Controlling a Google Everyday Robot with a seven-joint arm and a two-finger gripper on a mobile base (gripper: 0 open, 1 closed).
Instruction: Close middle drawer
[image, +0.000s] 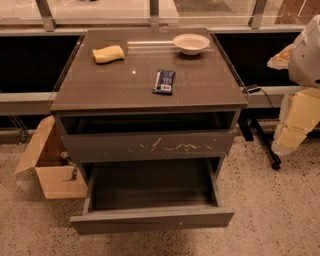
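We see the middle drawer (150, 220) pulled far out of the cabinet (228, 120), its inside exposed and its plain front nearest the camera, below the scratched drawer (100, 146), which sits only slightly out. The end effector (292, 125) hangs at the right edge of the view, well apart from the middle drawer, and it is fully open and holds nothing. On the tabletop (205, 85) lie a yellow sponge (108, 54), a white bowl (190, 43) and a dark packet (164, 81).
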